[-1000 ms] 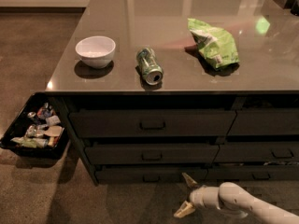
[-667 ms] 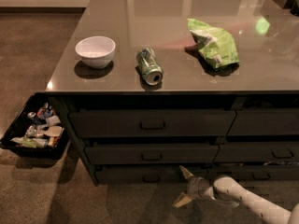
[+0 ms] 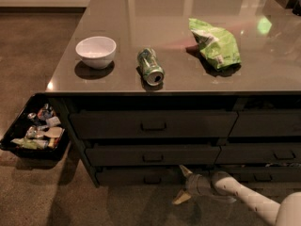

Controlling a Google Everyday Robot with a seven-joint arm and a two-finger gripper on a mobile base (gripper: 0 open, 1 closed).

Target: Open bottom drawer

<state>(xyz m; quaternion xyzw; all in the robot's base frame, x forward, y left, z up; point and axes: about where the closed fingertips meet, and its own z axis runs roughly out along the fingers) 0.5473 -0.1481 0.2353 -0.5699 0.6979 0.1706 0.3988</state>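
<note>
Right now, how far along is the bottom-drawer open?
Done: only the approach. The pale two-finger gripper sits low at the wide dark bottom drawer front, just right of its small rectangular handle. In hand: nothing; the jaws are spread open and not visibly on the handle. Left: grip the handle and pull. The drawer looks shut, with no interior showing.

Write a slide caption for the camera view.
Open gripper hovers low before the bottom drawer, right of its handle; a white bowl, tipped can and green bag sit on the counter.
</note>
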